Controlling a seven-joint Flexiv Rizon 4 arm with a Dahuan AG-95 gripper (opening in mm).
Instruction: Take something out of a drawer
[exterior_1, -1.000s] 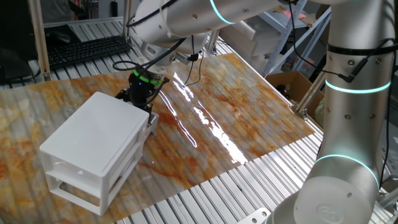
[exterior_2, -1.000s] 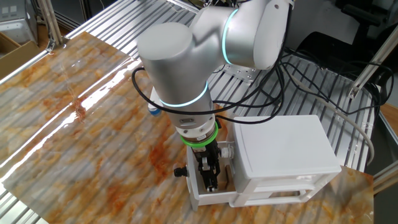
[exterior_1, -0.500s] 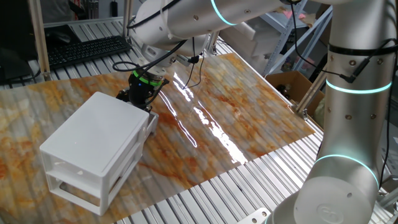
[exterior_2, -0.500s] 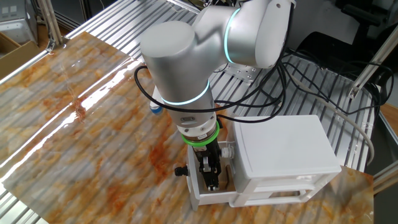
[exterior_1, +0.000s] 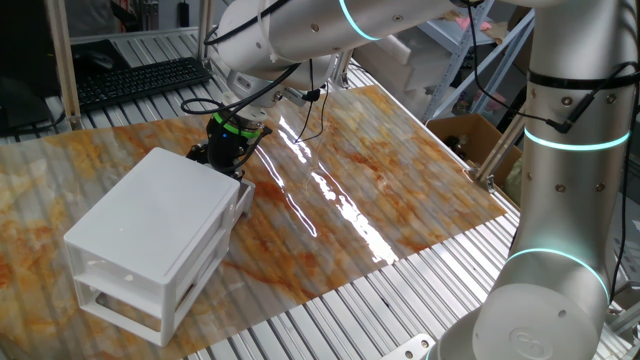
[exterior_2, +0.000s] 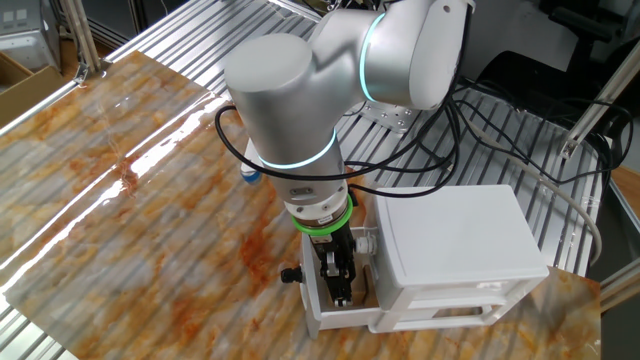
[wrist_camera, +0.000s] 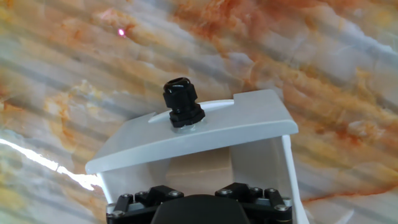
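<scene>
The end effector (exterior_2: 341, 293) is down in the open drawer (exterior_2: 322, 312) — can't tell if it grips the block (wrist_camera: 202, 173). Squeeze gently, lift straight.

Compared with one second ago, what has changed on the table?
Almost nothing has visibly changed. The gripper is still reaching down into the pulled-out drawer of the white cabinet. The arm has not visibly moved, and the drawer and cabinet are in the same places. Whether the block is held cannot be seen.
</scene>
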